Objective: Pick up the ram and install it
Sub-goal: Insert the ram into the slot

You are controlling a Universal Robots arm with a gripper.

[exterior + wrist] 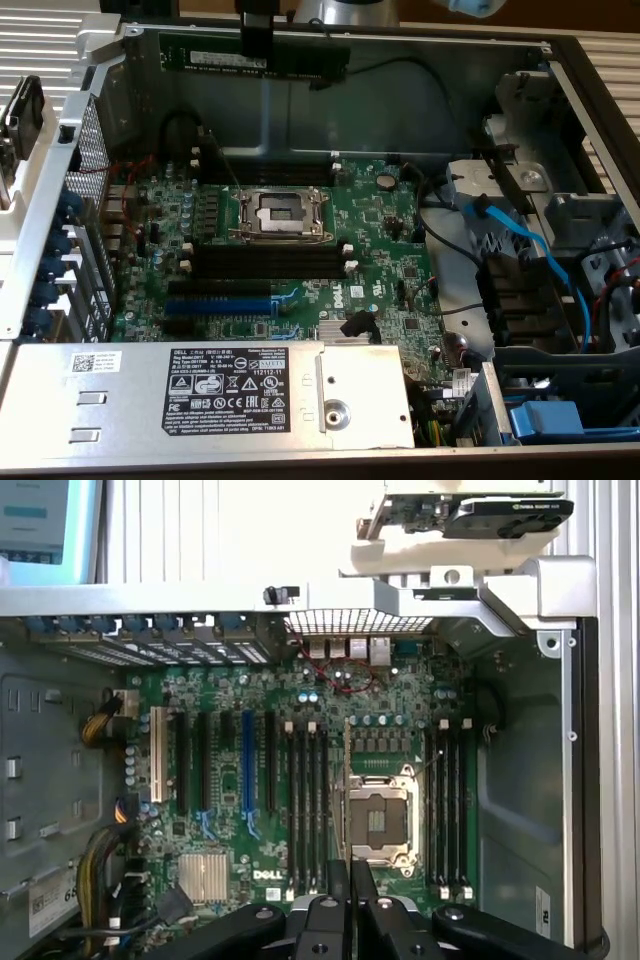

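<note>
The ram [300, 58], a long dark-green stick with a pale label, hangs level above the open computer case, over its far wall. My gripper [256, 30] is shut on the stick's middle from above. In the wrist view the ram [346, 780] shows edge-on as a thin line between my black fingers [336, 880], above the motherboard [400, 695] near the CPU socket [378, 820]. Black memory slots [305, 810] lie on one side of the socket and more black slots [450, 810] on the other. In the exterior view the black slots [265, 262] sit above and below the socket [277, 212].
A silver power supply [120, 395] with a label covers the case's near edge. Blue cables [520, 240] and a drive cage fill the exterior view's right. A blue slot [220, 305] and a finned heatsink [335, 335] sit on the board. Metal case walls ring everything.
</note>
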